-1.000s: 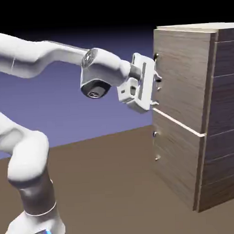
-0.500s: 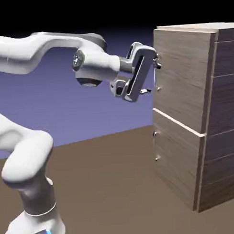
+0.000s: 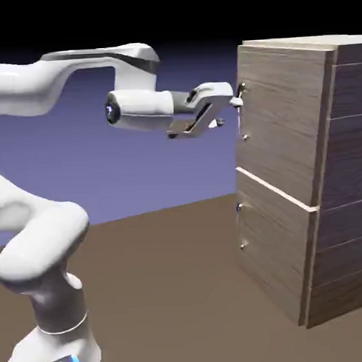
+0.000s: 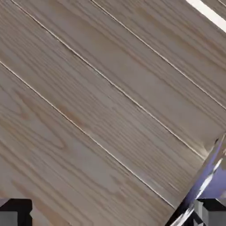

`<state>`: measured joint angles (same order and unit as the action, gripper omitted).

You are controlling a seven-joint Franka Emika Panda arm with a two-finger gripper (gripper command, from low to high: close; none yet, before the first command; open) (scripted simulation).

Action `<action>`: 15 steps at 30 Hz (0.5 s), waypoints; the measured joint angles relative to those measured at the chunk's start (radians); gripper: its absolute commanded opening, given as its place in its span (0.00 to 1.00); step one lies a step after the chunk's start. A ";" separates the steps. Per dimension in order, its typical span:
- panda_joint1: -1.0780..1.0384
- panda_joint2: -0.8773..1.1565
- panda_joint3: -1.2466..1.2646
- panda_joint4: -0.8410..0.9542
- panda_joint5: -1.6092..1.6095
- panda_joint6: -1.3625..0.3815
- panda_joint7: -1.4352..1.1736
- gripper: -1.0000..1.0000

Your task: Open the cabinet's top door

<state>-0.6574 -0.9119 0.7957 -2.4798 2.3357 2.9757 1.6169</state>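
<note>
The cabinet stands at the exterior view's right. Its top door is flush with the front and carries a slim vertical metal handle near its left edge. My gripper reaches level toward the upper part of that handle, its tips right at the bar. In the hand view the door's wood grain fills the picture and the handle runs diagonally at the lower right, just beside the right fingertip. My gripper is open, its fingers wide apart with nothing gripped.
Below the top door sits a door panel with a small handle. A brown floor stretches in front of the cabinet. My arm's base rises at the lower left.
The hand has rolled from standing upright to a slant and has risen a little, its tips staying by the handle. The jaws stayed wide and the door has not moved.
</note>
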 measured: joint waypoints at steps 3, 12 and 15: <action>-0.037 -0.019 0.044 0.018 0.130 -0.003 0.049 0.50; -0.150 -0.076 0.178 0.074 0.522 -0.014 0.196 0.50; -0.192 -0.062 0.205 0.102 0.542 -0.023 0.197 0.50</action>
<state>-0.8494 -0.9744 1.0007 -2.3780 2.8780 2.9525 1.8143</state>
